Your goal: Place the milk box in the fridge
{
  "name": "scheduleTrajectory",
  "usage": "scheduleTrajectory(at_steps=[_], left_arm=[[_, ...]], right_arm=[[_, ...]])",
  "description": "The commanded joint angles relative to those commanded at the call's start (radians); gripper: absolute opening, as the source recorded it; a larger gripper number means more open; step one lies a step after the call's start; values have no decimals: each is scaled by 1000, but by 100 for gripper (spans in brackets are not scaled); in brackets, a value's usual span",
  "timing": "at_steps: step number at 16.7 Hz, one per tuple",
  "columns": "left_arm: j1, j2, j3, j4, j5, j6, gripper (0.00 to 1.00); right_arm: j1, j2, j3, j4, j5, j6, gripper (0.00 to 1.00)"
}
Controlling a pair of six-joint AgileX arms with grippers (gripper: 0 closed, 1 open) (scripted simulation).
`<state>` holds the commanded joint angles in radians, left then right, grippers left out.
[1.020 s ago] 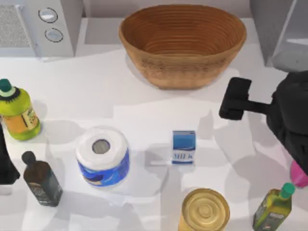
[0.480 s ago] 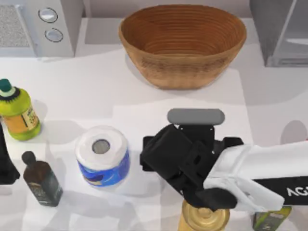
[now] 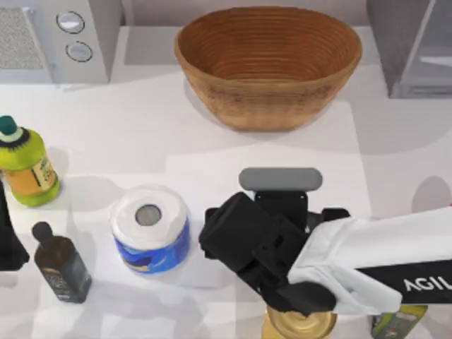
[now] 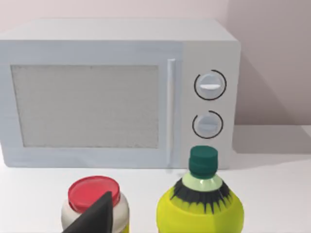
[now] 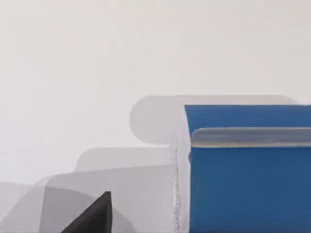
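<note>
The milk box (image 5: 248, 165) is a blue carton seen close up in the right wrist view, standing on the white table. In the top view it is hidden under my right arm. My right gripper (image 3: 244, 244) hangs over the front middle of the table, where the carton stands, just right of the paper roll. The fridge (image 3: 409, 42) is the grey cabinet at the back right corner. My left gripper (image 3: 7, 244) is parked at the table's left edge.
A wicker basket (image 3: 268, 63) sits at the back middle and a microwave (image 3: 56, 39) at the back left. A blue-wrapped paper roll (image 3: 150, 227), a yellow-green bottle (image 3: 25, 166) and a dark bottle (image 3: 62, 265) stand on the left. A gold can (image 3: 300, 325) and a green bottle (image 3: 395, 321) stand at the front.
My right arm swung in from the right edge to over the milk box, covering it in the top view, then edged slightly left and forward. The left arm stayed put.
</note>
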<state>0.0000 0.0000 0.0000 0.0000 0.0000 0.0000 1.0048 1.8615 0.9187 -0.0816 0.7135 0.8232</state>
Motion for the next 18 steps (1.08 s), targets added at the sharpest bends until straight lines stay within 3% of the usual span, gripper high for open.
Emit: scheduleTrajectory(at_steps=[14, 18], left_arm=[[0, 0, 0, 0, 0, 0, 100], [0, 0, 0, 0, 0, 0, 100]], right_arm=[[-89, 154, 44, 173, -48, -98, 100], [-89, 154, 44, 173, -48, -98, 70]])
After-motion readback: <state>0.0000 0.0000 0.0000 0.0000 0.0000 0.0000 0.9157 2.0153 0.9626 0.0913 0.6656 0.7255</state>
